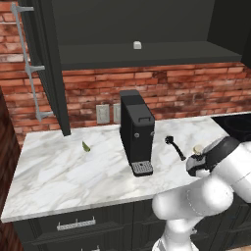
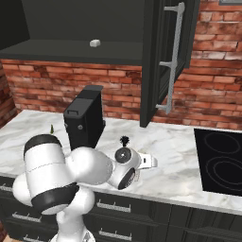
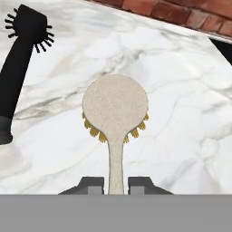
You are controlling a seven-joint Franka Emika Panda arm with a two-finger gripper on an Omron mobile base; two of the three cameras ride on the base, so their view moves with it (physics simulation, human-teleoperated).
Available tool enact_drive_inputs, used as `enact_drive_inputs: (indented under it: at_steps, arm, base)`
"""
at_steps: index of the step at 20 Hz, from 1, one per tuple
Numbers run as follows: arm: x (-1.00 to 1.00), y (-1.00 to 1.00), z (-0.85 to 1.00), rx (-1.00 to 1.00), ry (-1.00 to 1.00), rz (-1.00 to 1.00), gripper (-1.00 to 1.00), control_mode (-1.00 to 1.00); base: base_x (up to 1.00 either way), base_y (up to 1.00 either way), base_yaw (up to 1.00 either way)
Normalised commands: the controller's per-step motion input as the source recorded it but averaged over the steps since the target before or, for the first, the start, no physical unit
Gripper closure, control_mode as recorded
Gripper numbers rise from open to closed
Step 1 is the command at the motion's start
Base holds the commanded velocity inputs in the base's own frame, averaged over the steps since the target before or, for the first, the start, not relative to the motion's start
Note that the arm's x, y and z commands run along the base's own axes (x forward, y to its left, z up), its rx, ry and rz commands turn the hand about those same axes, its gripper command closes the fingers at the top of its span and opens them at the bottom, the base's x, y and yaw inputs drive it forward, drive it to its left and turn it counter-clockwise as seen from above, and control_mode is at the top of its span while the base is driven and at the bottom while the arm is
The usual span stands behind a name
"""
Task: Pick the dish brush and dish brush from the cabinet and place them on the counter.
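Note:
My gripper (image 3: 116,183) is open around the thin handle of the cream dish brush (image 3: 115,106), whose round tan head with yellow bristles points away from me, low over the white marble counter (image 3: 181,99). The all-black dish brush (image 3: 20,59) lies on the counter just left of it. From the left base view the black brush (image 1: 175,147) rests right of the coffee machine, and the gripper (image 1: 196,159) is at the cream brush (image 1: 198,148) beside it. The dark cabinet (image 1: 147,55) stands open above.
A black coffee machine (image 1: 136,132) stands mid-counter. A small white block (image 1: 137,45) sits on the cabinet shelf. The open cabinet door (image 2: 158,61) juts out over the counter. A black cooktop (image 2: 222,163) lies to the right, and a small green item (image 1: 86,146) to the left.

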Motion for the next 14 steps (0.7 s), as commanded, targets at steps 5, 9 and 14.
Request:
enact_drive_inputs:
  at_steps: [5, 9, 14]
  arm:
    - [0.44, -0.18, -0.37, 0.01, 0.08, 0.02, 1.00, -1.00]
    - [0.45, -0.16, -0.43, 0.00, 0.08, 0.03, 1.00, -1.00]
    - [0.42, -0.25, -0.44, 0.00, 0.06, 0.05, -1.00, -1.00]
  base:
    - [0.00, 0.00, 0.00]
    - [0.00, 0.00, 0.00]
    - [0.00, 0.00, 0.00]
